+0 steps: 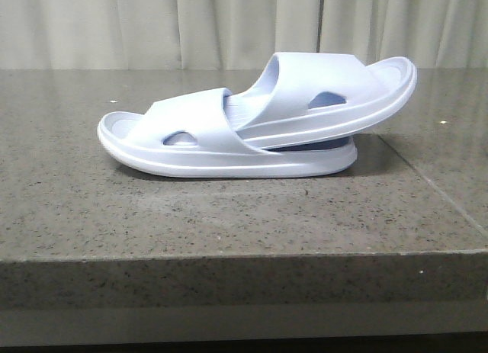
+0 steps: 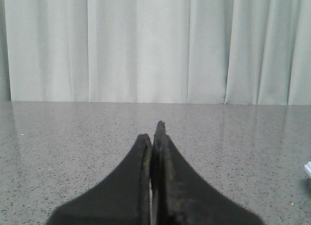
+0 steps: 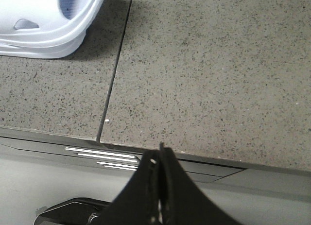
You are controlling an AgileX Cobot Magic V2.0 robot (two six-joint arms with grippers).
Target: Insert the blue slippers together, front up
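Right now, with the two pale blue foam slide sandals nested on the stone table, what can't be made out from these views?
- Front view: the heel of the upper pale blue foam slipper, tucked under the strap of the lower slipper.
- Right wrist view: most of both slippers, cut off by the frame edge.
- Left wrist view: only a pale sliver at the edge, too small to identify.
- Front view: neither gripper appears.
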